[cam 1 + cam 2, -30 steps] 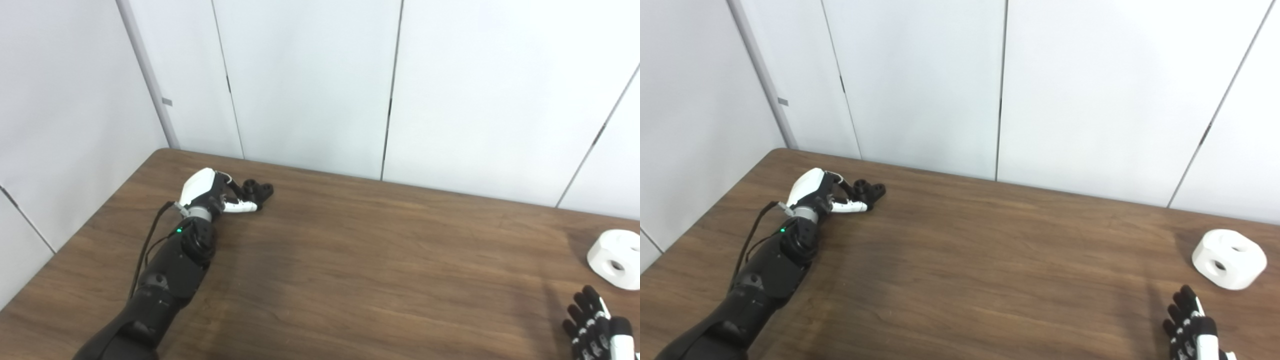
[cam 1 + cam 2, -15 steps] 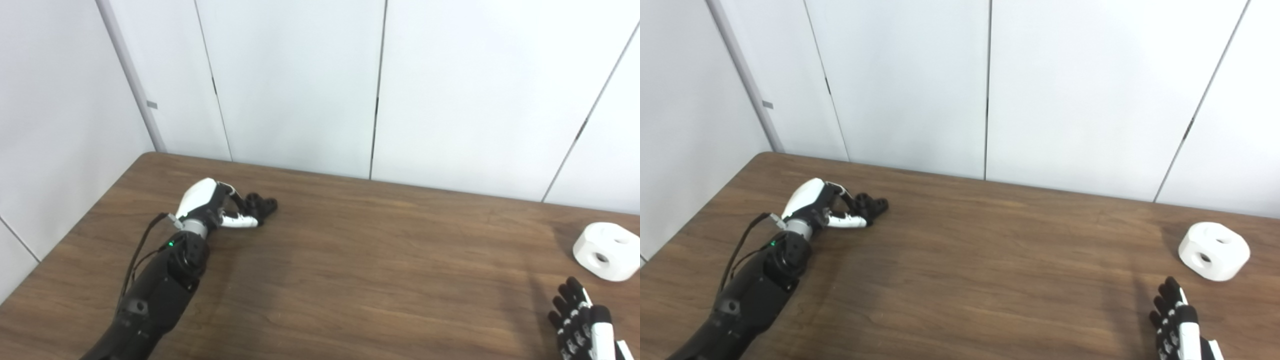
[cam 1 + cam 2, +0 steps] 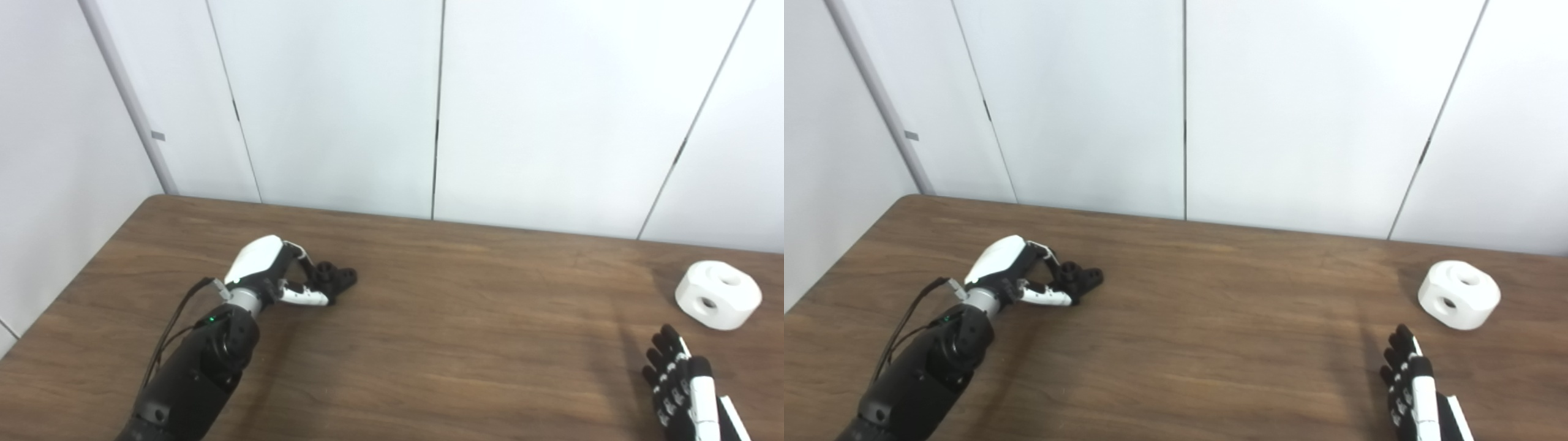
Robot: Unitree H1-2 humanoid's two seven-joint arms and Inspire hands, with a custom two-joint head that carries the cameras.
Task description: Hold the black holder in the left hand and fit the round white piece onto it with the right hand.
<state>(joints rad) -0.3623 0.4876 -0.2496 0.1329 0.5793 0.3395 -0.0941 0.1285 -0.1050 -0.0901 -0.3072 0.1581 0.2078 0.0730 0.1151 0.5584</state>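
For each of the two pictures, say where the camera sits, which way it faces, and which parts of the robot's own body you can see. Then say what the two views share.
Left eye view: on the head, looking down and forward across the table to the white wall; shows left hand at the black holder and right hand.
Right eye view: beside it, same direction, the scene shifted left in the picture.
Shared: both hands, holder, round white piece, untouched.
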